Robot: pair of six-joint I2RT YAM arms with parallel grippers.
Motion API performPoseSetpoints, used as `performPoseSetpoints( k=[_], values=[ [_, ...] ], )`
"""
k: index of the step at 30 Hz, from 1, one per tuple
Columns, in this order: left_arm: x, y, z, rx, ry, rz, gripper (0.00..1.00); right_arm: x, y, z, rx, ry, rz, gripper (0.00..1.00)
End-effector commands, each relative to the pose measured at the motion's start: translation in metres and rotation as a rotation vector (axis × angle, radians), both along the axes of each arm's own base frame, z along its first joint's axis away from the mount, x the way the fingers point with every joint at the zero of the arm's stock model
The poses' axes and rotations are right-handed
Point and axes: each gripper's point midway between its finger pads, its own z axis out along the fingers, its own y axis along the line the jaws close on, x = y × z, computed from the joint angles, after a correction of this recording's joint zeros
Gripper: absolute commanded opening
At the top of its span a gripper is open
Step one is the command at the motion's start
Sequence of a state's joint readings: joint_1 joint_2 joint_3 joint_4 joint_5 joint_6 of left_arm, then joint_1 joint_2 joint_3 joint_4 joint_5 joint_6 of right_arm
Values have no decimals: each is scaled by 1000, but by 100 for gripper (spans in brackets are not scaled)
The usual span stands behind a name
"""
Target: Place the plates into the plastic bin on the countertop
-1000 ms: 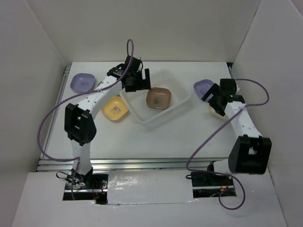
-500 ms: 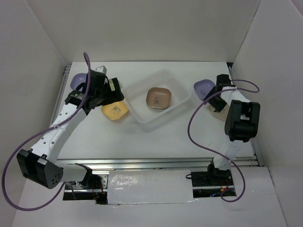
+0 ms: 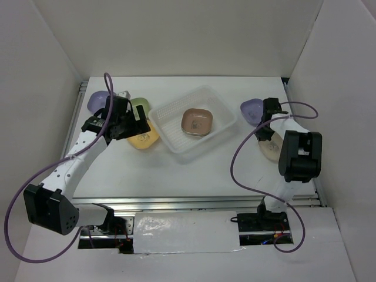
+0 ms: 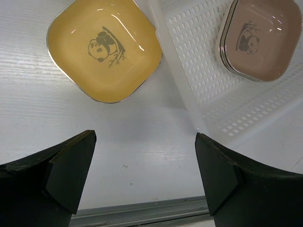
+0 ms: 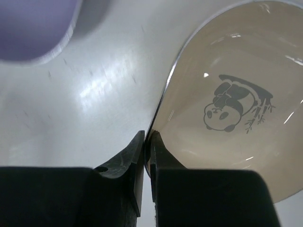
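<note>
Plastic bin (image 3: pixel 176 143) sits mid-countertop (image 3: pixel 176 170), turned at an angle. A brown plate (image 3: pixel 197 121) lies flat inside, near its middle. In the left wrist view, stacked rims show under the brown plate's (image 4: pixel 259 38) edge.

L gripper (image 3: pixel 132 122) hangs just left of the bin w/ fingers spread wide, nothing between them. It's over bare countertop, just near of the yellow plate (image 4: pixel 104 49), which lies flat just beside the bin's left wall (image 4: pixel 189 94). Green plate (image 3: pixel 139 106) is just far of the yellow one, and a purple plate (image 3: pixel 98 101) is at the far left corner.

R gripper (image 5: pixel 147 142) is low at the right side, fingers pinched together on the thin rim of the cream plate (image 5: pixel 227 109). That plate is on the countertop, well right of the bin. Second purple plate (image 3: pixel 251 109) lies just far-left of it, betw. it and the bin
</note>
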State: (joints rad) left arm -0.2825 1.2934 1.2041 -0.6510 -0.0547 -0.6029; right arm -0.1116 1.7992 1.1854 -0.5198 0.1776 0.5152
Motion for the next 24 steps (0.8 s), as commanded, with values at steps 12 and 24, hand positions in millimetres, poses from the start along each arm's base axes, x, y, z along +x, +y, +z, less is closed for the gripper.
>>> performPoseSetpoints(
  k=[12,24],
  values=[
    [-24,96,-45,-60,22,526,99,-8,169,179,-87,-353,366,0],
    [-8,120,-111,-54,152,639,99,70,313,172,-162,-244,616,0]
  ],
)
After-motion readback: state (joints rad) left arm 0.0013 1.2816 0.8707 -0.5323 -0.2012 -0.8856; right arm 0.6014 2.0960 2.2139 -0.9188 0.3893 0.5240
